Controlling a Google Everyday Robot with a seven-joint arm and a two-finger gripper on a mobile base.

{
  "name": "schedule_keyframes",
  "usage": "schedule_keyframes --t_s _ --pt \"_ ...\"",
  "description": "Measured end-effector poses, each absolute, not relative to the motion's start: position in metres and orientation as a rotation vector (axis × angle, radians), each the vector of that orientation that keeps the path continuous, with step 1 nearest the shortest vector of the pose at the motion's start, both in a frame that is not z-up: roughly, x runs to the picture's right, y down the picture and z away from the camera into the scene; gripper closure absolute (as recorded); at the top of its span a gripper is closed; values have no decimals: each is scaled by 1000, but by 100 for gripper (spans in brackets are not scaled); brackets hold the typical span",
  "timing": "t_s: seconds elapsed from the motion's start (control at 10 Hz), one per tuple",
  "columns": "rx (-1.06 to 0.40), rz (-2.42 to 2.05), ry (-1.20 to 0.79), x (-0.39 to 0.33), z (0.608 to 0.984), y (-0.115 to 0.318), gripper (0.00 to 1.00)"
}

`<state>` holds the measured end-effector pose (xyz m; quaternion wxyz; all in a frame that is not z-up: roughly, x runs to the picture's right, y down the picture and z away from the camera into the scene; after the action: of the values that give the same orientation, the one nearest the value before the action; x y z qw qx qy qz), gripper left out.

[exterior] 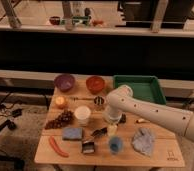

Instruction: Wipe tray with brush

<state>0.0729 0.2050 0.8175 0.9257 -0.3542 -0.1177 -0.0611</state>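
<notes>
The green tray [140,88] stands at the back right corner of the wooden table [160,156]. What looks like the brush [99,132], a dark slender piece, lies near the table's middle, left of a blue cup. My white arm reaches in from the right. My gripper [111,128] points down over the table's middle, just right of the brush and in front of the tray's left end. The arm's wrist hides the spot right beneath it.
A purple bowl [64,81] and a red bowl [95,83] stand at the back. An orange fruit [60,101], grapes [60,119], a white cup [82,114], a blue sponge [72,133], a black block [87,147], a blue cup [115,144] and a grey-blue cloth [142,140] lie around.
</notes>
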Motion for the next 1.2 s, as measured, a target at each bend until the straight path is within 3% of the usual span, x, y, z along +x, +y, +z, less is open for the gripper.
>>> schedule_keyframes --t_s 1.2 --pt "-757 -168 -298 66 816 225 20"
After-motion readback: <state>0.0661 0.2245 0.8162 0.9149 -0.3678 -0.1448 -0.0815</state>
